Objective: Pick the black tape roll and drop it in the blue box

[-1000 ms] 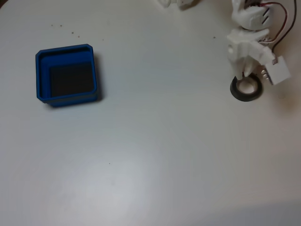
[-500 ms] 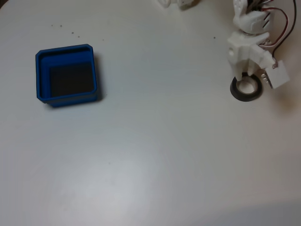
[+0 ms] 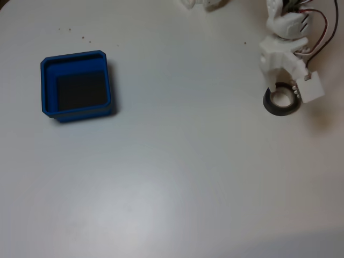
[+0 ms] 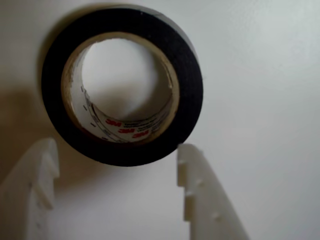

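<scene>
The black tape roll (image 3: 280,102) lies flat on the white table at the right of the fixed view. My white gripper (image 3: 280,87) hangs over its far edge. In the wrist view the black tape roll (image 4: 186,75) with its pale core sits just beyond my fingertips. My gripper (image 4: 116,152) is open, one finger to each side and nothing between them. The fingers stop short of the roll's near edge. The blue box (image 3: 50,81) with its dark floor stands far off at the left of the fixed view.
Red and black wires (image 3: 321,37) loop beside the arm at the top right. White parts (image 3: 201,4) poke in at the top edge. A few dark specks (image 3: 75,33) dot the table behind the box.
The gripper's camera block has swung left. The tape roll and the box have not moved.
</scene>
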You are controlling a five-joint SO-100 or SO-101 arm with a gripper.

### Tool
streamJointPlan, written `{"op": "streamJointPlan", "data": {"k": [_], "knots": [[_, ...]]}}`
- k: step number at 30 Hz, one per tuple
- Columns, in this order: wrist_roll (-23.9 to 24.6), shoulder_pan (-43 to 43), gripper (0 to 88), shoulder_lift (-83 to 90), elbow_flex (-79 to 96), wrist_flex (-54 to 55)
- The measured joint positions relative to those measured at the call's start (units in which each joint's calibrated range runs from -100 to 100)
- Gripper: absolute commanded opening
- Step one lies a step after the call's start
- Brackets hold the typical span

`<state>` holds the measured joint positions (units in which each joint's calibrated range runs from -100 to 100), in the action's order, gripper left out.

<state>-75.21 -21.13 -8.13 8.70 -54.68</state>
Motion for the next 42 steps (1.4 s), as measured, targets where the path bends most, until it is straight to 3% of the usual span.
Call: {"op": "streamJointPlan", "data": {"k": [5,20,37,42], "knots": [[4.59,0.0,22.4,-3.9,-0.09,0.0],[7.68,2.08,22.4,-5.42,-0.09,0.0],[7.93,1.98,22.4,-5.42,-0.09,0.0],[11.77,1.98,22.4,-5.42,-0.09,0.0]]}}
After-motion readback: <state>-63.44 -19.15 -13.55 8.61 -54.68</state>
